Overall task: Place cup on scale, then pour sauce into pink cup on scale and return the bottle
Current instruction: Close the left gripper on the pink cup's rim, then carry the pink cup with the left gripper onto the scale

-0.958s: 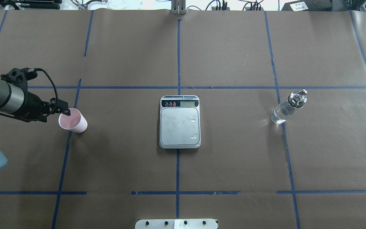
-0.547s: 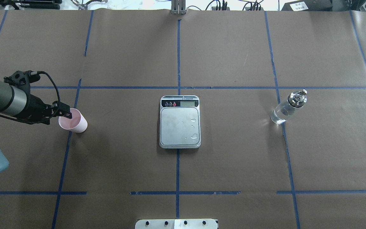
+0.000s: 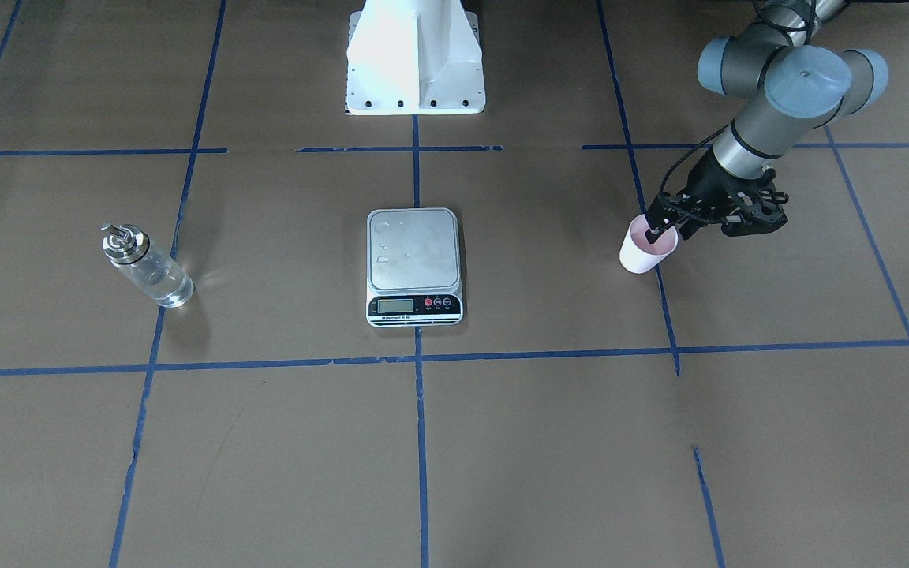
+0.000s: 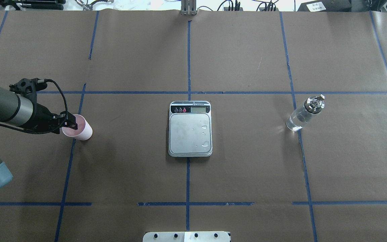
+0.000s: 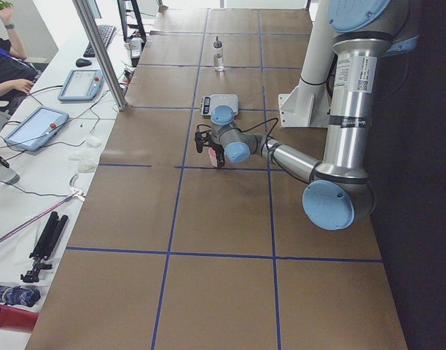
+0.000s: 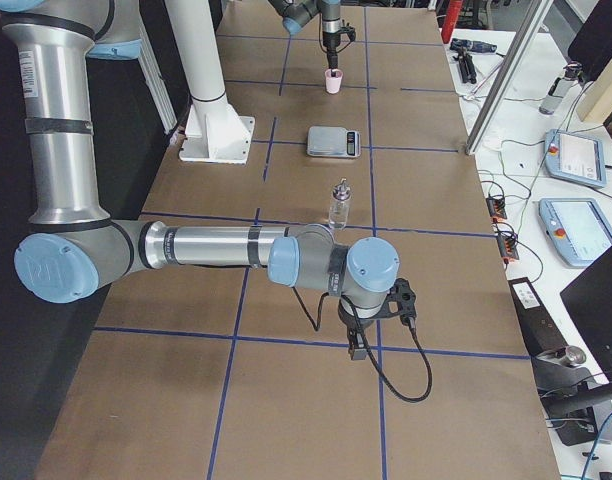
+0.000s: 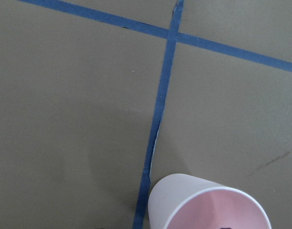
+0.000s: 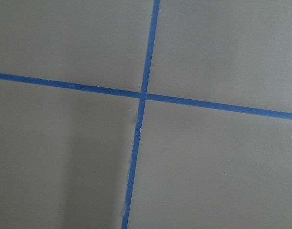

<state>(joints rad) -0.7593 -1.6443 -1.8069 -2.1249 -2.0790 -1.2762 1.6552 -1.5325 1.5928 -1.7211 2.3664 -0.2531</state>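
Note:
The pale pink cup (image 4: 82, 130) stands upright on the table, far left of the scale (image 4: 190, 134); it also shows in the front view (image 3: 644, 254) and the left wrist view (image 7: 203, 205). My left gripper (image 4: 70, 125) is low at the cup's left rim and looks open, with one finger (image 3: 652, 231) inside the cup and the other outside. The scale's steel platform holds only a few water drops. The clear bottle (image 4: 301, 115) stands far right of the scale. My right gripper (image 6: 357, 350) shows only in the exterior right view, high over bare table; I cannot tell its state.
Brown paper with blue tape lines covers the table. The robot's white base (image 3: 415, 55) stands behind the scale in the front view. Tablets and cables (image 6: 576, 190) lie beyond the table's far edge.
My left gripper has moved down and slightly towards me at the cup's rim, so its finger sits deeper in the cup. Cup, scale and bottle have not moved.

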